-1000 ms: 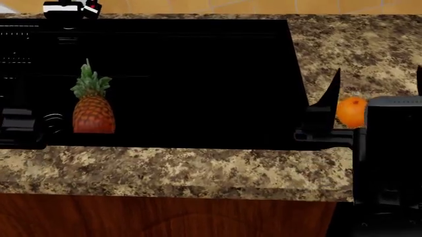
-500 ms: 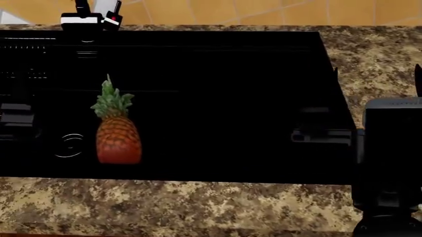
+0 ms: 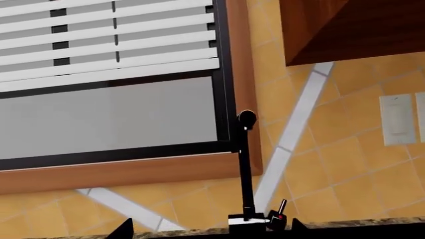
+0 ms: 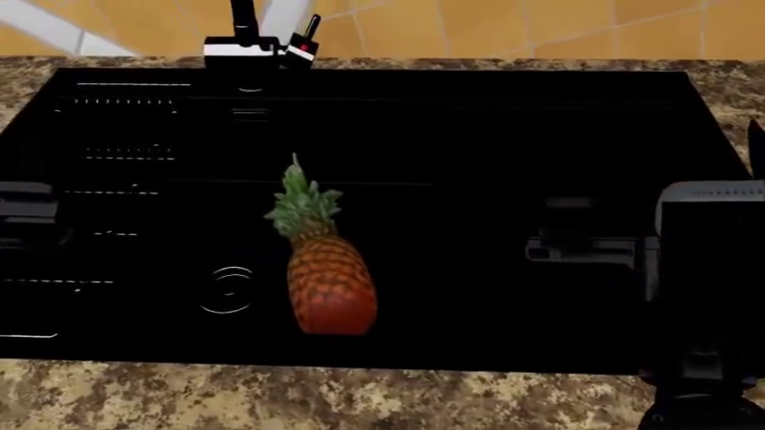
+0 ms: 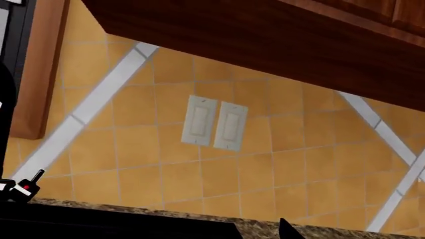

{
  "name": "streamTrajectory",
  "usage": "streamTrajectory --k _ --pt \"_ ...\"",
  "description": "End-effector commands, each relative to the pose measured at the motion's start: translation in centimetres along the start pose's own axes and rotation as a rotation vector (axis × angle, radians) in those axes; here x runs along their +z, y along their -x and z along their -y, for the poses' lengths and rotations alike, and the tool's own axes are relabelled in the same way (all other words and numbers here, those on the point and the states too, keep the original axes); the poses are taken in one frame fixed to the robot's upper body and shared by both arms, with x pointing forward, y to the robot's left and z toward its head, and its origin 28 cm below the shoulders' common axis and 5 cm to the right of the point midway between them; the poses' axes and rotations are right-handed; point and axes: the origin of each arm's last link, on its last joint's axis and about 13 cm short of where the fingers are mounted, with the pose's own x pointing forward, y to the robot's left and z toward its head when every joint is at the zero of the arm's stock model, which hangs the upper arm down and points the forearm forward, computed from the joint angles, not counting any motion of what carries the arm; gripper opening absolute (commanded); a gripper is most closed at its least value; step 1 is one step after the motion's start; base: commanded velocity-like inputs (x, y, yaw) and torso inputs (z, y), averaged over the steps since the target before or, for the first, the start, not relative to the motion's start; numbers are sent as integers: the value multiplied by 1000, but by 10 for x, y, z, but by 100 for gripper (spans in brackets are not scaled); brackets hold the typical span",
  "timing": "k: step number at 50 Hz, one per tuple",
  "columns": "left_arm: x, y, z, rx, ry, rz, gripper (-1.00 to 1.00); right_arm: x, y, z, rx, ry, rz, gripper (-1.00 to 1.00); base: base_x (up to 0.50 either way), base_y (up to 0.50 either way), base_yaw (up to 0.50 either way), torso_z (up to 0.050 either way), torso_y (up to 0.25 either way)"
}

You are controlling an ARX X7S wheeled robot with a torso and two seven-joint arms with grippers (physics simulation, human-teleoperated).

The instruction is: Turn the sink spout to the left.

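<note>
The sink spout (image 3: pixel 245 169) is a thin glossy black tube rising from a blocky black base (image 3: pixel 247 220) with a white-lit top. It stands at the back rim of the black sink (image 4: pixel 478 134), and only its base and lower tube (image 4: pixel 244 20) show in the head view. A short lever with a red mark (image 4: pixel 305 43) slants beside the base. My left gripper (image 3: pixel 210 231) is open and well short of the spout, its fingertips (image 3: pixel 123 229) wide apart and empty. My right gripper (image 4: pixel 682 148) is open over the sink's right end, with one fingertip (image 5: pixel 287 229) showing.
A pineapple (image 4: pixel 325 282) lies in the basin next to the drain ring (image 4: pixel 227 288). Speckled granite counter (image 4: pixel 299 394) surrounds the sink. On the tiled wall are two light switches (image 5: pixel 214 123), a window with blinds (image 3: pixel 113 74) behind the spout, and a wooden cabinet (image 5: pixel 265 40) above.
The head view has shifted: sink, pineapple and spout base slid right and down in frame, and the orange on the counter has left view. Both grippers keep their places in frame.
</note>
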Motion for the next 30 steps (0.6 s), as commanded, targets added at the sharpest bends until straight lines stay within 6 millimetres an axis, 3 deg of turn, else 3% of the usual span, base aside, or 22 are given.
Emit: streamTrajectory --k 1,30 --pt "1 0 -1 0 0 3 100 1 -1 -1 1 1 1 100 129 434 0 0 0" --pt "3 -4 3 -10 -1 3 100 -3 1 3 -28 -6 -13 100 124 436 0 0 1"
